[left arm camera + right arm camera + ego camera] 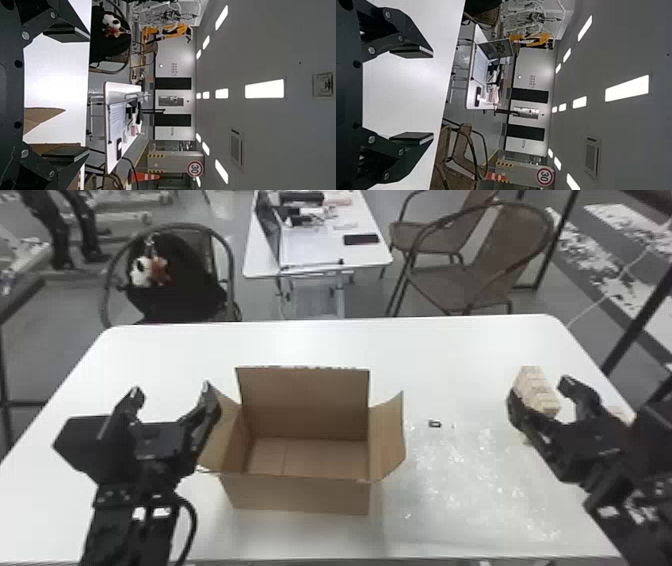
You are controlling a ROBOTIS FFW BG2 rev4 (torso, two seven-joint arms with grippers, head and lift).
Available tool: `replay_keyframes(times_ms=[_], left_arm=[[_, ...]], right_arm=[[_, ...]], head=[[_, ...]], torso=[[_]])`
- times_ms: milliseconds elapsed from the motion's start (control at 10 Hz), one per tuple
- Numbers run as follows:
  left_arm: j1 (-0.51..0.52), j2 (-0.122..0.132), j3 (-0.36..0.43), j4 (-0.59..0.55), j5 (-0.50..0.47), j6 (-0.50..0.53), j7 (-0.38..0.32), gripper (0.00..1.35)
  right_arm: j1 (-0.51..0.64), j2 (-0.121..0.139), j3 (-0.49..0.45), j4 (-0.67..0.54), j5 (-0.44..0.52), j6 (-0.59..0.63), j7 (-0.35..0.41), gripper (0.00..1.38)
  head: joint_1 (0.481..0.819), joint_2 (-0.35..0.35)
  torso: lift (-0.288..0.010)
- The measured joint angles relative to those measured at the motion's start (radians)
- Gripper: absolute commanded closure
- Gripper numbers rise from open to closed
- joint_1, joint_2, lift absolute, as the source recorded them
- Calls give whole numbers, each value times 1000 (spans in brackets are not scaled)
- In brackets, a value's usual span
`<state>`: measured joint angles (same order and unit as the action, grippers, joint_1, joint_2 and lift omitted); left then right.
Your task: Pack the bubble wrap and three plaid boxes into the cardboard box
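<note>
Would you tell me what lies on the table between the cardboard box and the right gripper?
In the head view, the bubble wrap lies spread between the cardboard box and the right gripper, with a small dark item near its far edge.

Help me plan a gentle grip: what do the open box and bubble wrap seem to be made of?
The cardboard box looks like matte brown card, judging by its plain walls and bent flaps. The bubble wrap looks like thin, clear, glossy plastic: the white tabletop shows through, with small glints; which plastic, I can't tell.
</note>
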<state>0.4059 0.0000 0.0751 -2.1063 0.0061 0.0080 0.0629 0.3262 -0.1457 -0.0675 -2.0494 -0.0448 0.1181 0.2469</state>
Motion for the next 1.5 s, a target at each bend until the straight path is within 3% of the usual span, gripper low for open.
replay_keyframes(times_ms=[800,1000,1100,1300,1500], left_arm=[[2,0,6,-1,-7,-5,-5,286],[2,0,29,-17,18,32,-9,286],[-6,0,69,-51,62,125,-31,286],[-62,0,212,-104,228,397,-176,286],[-105,0,301,-113,416,628,-218,280]], right_arm=[[0,0,0,5,-3,-18,-1,521],[2,0,0,5,-2,-21,-1,521],[2,0,0,5,-2,-22,-1,521],[2,0,0,5,-2,-25,-1,521],[3,0,0,6,0,-27,-1,521]], head=[[695,63],[695,73],[695,90],[695,122],[695,123]], torso=[[-148],[-148],[-148],[-148],[-148]])
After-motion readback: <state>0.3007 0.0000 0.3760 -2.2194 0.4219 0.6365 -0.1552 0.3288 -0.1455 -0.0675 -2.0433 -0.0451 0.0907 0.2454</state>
